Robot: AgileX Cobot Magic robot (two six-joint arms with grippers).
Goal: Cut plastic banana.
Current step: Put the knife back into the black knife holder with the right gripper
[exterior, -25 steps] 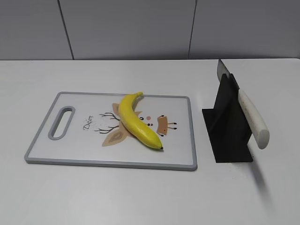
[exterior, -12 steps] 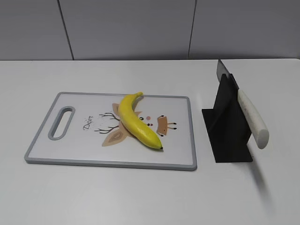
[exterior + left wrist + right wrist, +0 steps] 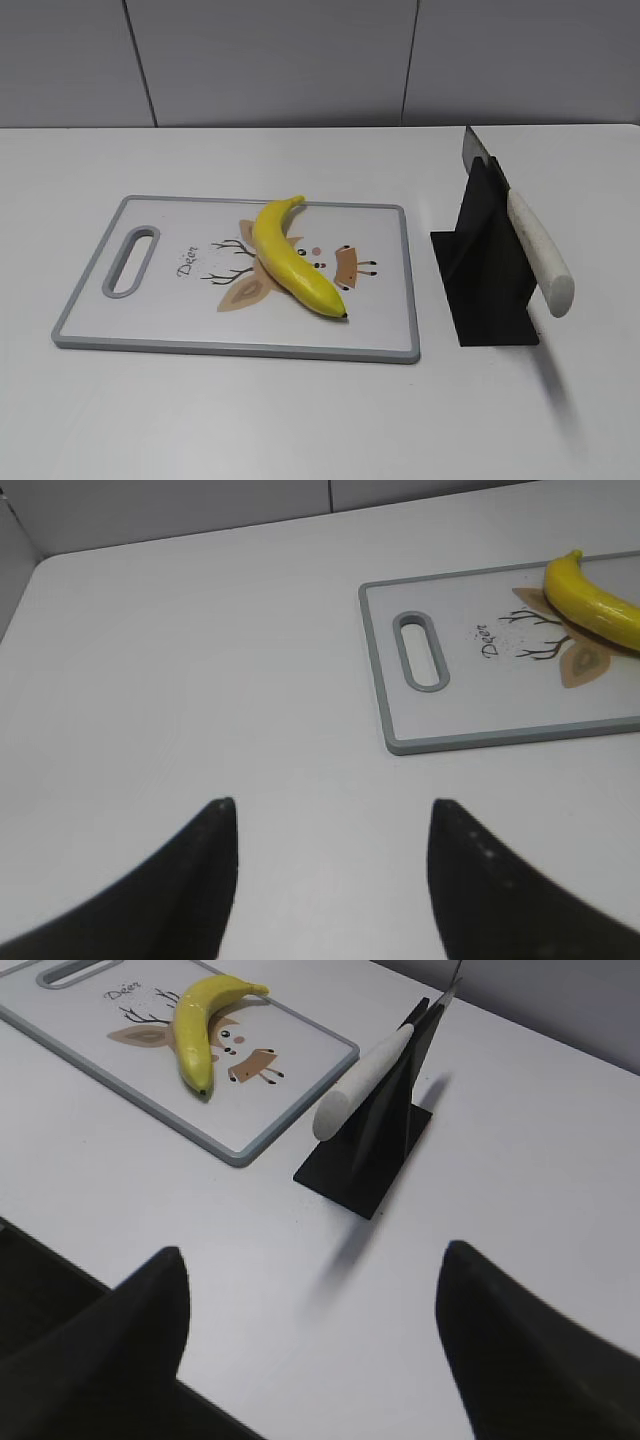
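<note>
The plastic banana is whole, bright yellow and curved, and lies across the middle of a white cutting board with a grey rim and a deer print. It also shows in the left wrist view and in the right wrist view. A knife with a white handle rests blade-up in a black stand to the right of the board. My left gripper is open and empty over bare table left of the board. My right gripper is open and empty, near the table's front edge, short of the knife stand. Neither gripper appears in the exterior view.
The white table runs back to a grey panelled wall. The cutting board has a handle slot at its left end. The table's front edge shows in the right wrist view.
</note>
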